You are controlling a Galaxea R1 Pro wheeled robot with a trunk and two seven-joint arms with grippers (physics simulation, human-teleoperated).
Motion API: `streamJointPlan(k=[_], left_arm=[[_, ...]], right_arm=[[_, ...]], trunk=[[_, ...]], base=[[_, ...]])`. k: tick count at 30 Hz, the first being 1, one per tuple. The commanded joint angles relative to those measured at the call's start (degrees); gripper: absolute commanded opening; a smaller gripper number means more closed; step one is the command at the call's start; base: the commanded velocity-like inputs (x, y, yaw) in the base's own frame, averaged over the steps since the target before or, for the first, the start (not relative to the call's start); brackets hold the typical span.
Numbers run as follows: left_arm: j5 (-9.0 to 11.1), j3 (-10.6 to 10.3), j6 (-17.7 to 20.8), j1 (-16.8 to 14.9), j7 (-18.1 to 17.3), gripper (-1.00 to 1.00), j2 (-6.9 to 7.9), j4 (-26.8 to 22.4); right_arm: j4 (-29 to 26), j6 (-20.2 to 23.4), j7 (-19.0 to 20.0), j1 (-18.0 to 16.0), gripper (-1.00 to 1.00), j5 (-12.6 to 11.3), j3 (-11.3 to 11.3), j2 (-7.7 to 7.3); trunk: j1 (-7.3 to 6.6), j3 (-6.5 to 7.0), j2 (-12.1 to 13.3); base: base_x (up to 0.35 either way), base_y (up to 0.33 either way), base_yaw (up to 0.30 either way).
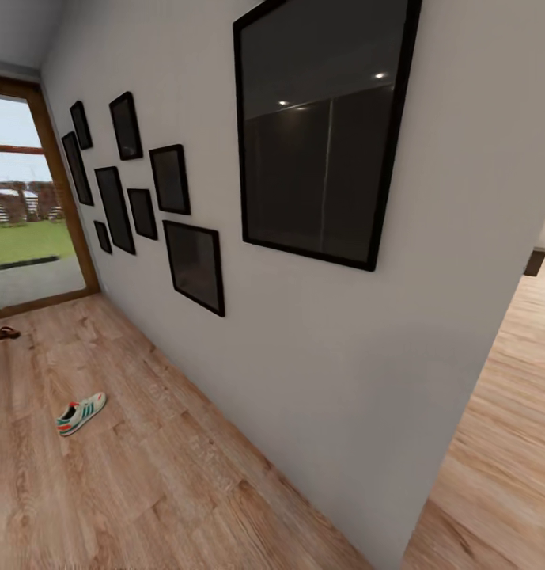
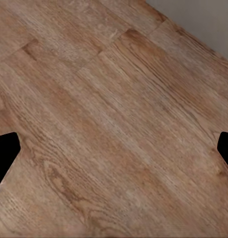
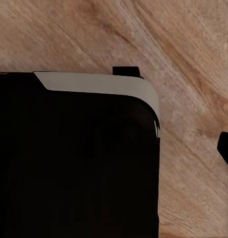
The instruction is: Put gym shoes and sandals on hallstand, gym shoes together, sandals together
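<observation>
One cream-white lace-up gym shoe (image 1: 81, 413) with green stripes lies on the light brown wood-plank corridor floor (image 1: 145, 483), no writing legible. A dark-brown sandal (image 1: 5, 333) lies near the glass door (image 1: 27, 214). The left hand (image 2: 114, 153) hangs spread over planks; whether the right hand is spread, I cannot tell.

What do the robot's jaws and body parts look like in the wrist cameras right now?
In the left wrist view, the left gripper shows as two plain black, angular tips at the picture's edges, without markings or cables. In the right wrist view, one black fingertip of the right gripper shows, beside a large black body panel with a rounded pale grey edge.
</observation>
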Motion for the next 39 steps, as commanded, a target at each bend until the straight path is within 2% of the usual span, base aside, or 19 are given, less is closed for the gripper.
streamJointPlan(k=[1, 5, 10, 17, 22, 29, 31, 32, 35, 39], left_arm=[[0.0, 0.1, -0.7, 0.0, 0.0, 1.00, 0.36, 0.1], [-0.2, 0.1, -1.6, 0.0, 0.2, 1.00, 0.95, -1.4], [-0.1, 0.1, -1.7, -0.2, 0.3, 1.00, 1.70, -6.0], [-0.3, 0.0, -1.8, -0.2, 0.3, 1.00, 1.71, -6.7], [-0.3, 0.0, -1.9, -0.2, 0.3, 1.00, 1.83, -6.7], [-0.1, 0.3, -1.8, -0.2, 0.4, 1.00, 3.65, -7.2], [-0.1, 0.3, -1.8, -0.8, 0.4, 1.00, 3.81, -7.4], [-0.1, 0.3, -1.8, -2.4, 0.4, 1.00, 3.86, -7.5], [0.0, 0.3, -1.8, -4.6, 0.4, 1.00, 3.90, -7.3], [0.0, 0.3, -1.8, -5.3, 0.4, 1.00, 3.87, -6.7]], right_arm=[[0.0, 0.0, 0.0, 0.0, 1.00, 0.0, 0.0, 0.01], [0.0, 0.0, 0.0, 0.0, 1.00, 0.0, 0.0, 0.03], [0.0, 0.0, 0.0, 0.0, 1.00, -0.1, 0.0, 0.04], [-0.1, 0.0, 0.1, 0.0, 1.00, 0.0, 0.1, -0.01], [-0.3, 0.1, 0.1, 0.0, 1.00, 0.3, 0.3, 0.00], [-9.1, 1.6, -0.2, -1.0, 1.00, 0.5, 0.4, 0.03], [-11.9, 2.7, -0.2, -2.1, 1.00, 0.2, 0.4, 0.04], [-14.0, 3.9, -0.1, -3.1, 1.00, 0.1, 0.4, -0.01], [-15.2, 4.9, 0.0, -3.8, 1.00, -0.1, 0.2, -0.04], [-15.6, 5.2, 0.2, -4.0, 1.00, -0.1, 0.3, -0.05]], trunk=[[0.00, -0.04, 0.0], [0.00, -0.04, 0.0], [0.00, -0.04, 0.0], [0.00, -0.16, 0.0], [0.00, -0.20, 0.0], [0.00, -0.20, 0.0], [0.00, -0.20, 0.0], [0.00, -0.20, 0.0], [0.00, -0.20, 0.0], [0.00, -0.20, 0.0]], base=[[0.000, 0.000, 0.287], [0.000, 0.000, 0.286], [0.000, 0.000, 0.286], [0.000, 0.000, 0.259], [0.000, 0.000, 0.068], [0.000, 0.000, 0.007], [0.000, 0.000, 0.000], [0.000, 0.000, 0.000], [0.000, 0.000, 0.000], [0.000, 0.000, 0.000]])
